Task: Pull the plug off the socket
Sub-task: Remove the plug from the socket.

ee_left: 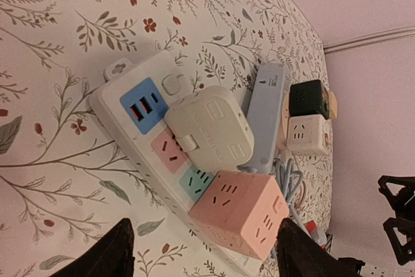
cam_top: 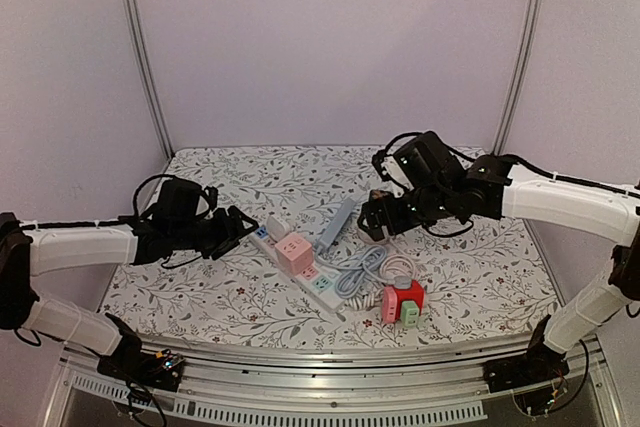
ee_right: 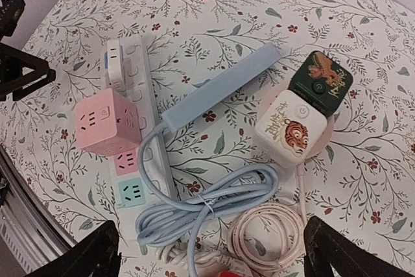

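Hovering low near the left edge of the floral-patterned worktop (cam_top: pixel 210 182), the left hand (cam_top: pixel 243 228) has its fingers spread with nothing between them, pointing at the far end of the long white power strip (ee_left: pixel 107 95), which lies slantwise toward the middle of the near edge. Seated in that strip are the cream square plug block (ee_left: pixel 207 128) and, just beside it, a pink cube adapter (ee_left: pixel 240 215). Nearer the right edge, the right hand (cam_top: pixel 372 215) hangs open and empty, well apart from the strip.
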`<state>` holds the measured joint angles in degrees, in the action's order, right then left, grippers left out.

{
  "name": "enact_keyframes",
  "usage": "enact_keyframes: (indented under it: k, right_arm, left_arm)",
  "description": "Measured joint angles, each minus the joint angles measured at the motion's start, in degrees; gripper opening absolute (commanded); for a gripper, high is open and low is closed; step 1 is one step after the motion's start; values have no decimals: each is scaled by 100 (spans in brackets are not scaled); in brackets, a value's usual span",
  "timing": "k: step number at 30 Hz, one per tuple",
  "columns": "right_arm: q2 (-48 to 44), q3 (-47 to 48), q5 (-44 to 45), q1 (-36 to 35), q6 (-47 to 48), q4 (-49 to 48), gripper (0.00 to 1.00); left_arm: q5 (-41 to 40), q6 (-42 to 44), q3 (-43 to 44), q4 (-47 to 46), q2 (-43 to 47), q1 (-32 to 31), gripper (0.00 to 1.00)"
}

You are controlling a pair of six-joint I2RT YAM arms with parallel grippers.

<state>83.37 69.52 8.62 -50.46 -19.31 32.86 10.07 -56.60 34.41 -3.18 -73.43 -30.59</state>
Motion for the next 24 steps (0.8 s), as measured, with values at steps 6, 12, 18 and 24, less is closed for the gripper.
enact_keyframes:
  k: [6,12,18,24]
  right_arm:
    - [960,627,22,-612,120,-103,97]
    - [1781,1237,-17,-903,162,-203,93]
    - [2590,1930,-22,-1071,315,-175,90]
    - [3230,2470,-39,-1182,483,-96,88]
  left_arm:
    - [17,-20,-280,28,153,17,74]
    - [179,-105,-496,-127,153,35,74]
    - [297,-157,-525,-229,151,39,74]
    - [328,-225,-603,-365,140,39,74]
